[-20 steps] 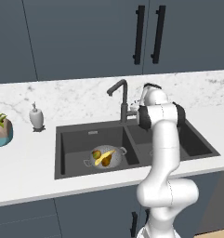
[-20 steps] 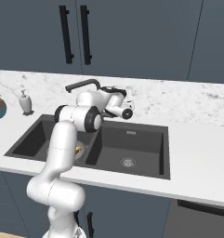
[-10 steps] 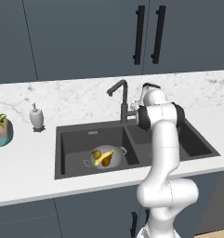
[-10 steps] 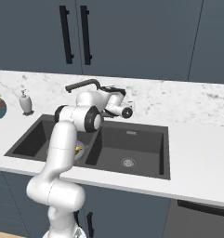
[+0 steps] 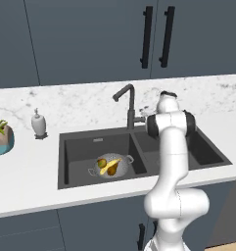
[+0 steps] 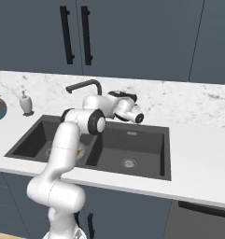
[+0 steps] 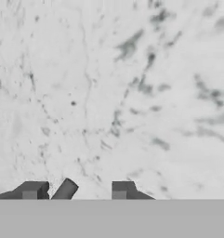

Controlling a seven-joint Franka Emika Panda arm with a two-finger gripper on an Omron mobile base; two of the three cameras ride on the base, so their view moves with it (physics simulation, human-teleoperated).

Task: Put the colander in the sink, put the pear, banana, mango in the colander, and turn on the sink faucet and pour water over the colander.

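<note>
The colander (image 5: 111,165) sits in the left basin of the dark sink (image 5: 80,142). The banana, pear and mango are a small yellow-brown heap inside it. The sink faucet (image 5: 129,104) rises behind the divider between the basins, and nothing flows from its spout (image 6: 69,87). My gripper (image 5: 140,118) is at the faucet's right side, pointing at the marble backsplash. In the hand view my gripper (image 7: 77,189) is open, with the faucet's small dark lever (image 7: 65,189) between the fingertips. The lever stands close to the left fingertip (image 7: 33,189), with a gap to the right one.
A white soap dispenser (image 5: 38,122) stands on the counter left of the sink, and a potted plant (image 5: 1,138) stands further left. The right basin (image 6: 132,147) has a round drain. Dark cabinet doors with black handles (image 5: 147,37) hang above.
</note>
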